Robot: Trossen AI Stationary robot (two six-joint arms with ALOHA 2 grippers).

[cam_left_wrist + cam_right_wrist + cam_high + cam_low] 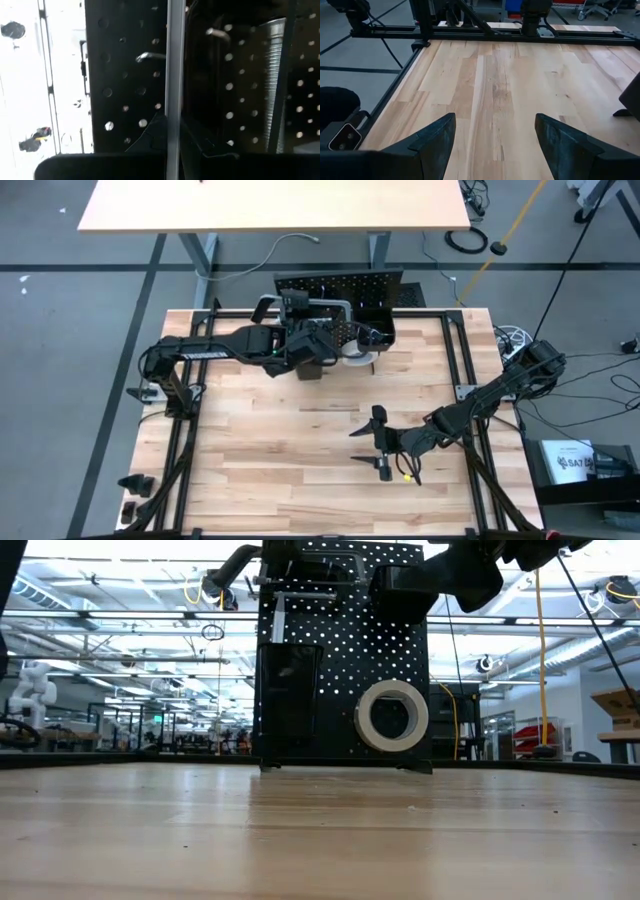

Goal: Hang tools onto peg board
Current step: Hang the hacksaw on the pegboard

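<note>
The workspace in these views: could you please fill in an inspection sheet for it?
Surface: tan wooden table, bare in front.
Job's things: black peg board upright at the far edge; white tape roll hanging on it; silver hacksaw held against the board.
Clutter: nothing seen.
Hands: left hand shut on the hacksaw at the board; right hand open, empty, above the table.
Cables: coils on the floor.
Surroundings: second table behind.

Surface (280, 450): pale wood planks, black-framed.
Peg board (340, 650): black, perforated, upright at the far edge, base on the wood; white tape roll (392, 716) hangs on its face.
</note>
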